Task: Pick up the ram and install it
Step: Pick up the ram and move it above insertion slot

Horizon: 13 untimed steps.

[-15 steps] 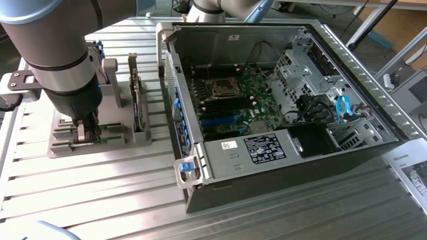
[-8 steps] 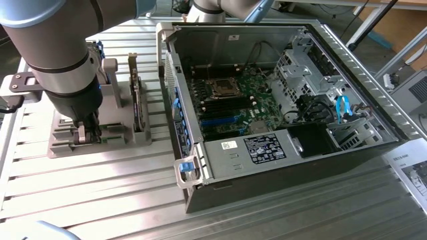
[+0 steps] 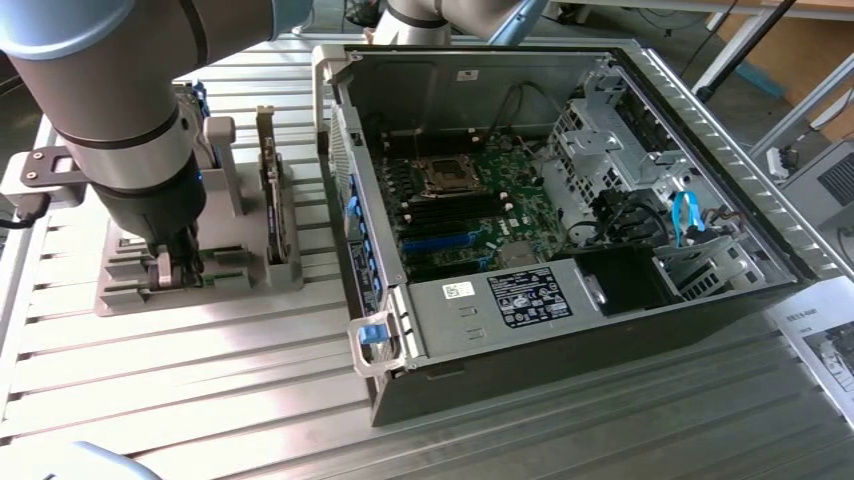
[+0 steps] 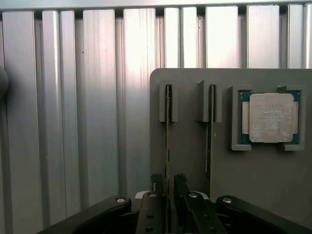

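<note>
The ram stands on edge in a slot of a grey holder; it is a thin green stick seen edge-on. My gripper is open, with one finger on each side of the ram's middle and a small gap to each fingertip. In the exterior view the gripper reaches straight down into the holder at that view's left, covering the ram. The open computer case lies to the right with its motherboard exposed.
A second thin board stands in the neighbouring slot. A processor chip sits in a recess of the holder. Everything rests on a ribbed aluminium table. The case wall rises close beside the holder.
</note>
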### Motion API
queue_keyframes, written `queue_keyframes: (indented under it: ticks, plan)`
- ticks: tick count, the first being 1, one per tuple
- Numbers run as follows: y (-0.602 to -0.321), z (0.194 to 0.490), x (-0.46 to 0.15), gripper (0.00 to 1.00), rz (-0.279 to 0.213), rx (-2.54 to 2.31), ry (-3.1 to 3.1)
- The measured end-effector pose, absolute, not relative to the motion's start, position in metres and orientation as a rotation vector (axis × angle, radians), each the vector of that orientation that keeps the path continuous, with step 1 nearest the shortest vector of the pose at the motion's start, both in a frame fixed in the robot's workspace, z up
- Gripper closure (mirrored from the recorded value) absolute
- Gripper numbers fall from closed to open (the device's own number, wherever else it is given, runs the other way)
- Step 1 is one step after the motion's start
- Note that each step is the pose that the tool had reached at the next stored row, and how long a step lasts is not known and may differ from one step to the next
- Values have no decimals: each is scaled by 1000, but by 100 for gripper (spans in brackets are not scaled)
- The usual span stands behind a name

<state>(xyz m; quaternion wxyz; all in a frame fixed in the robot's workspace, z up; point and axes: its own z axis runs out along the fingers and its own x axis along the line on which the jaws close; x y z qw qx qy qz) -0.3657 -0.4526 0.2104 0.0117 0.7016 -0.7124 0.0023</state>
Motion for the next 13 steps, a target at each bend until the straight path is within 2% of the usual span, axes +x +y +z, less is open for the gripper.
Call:
queue_keyframes:
  ticks: [13]
  plan:
    - [-452,209,-365,76,7,2188,-2222]
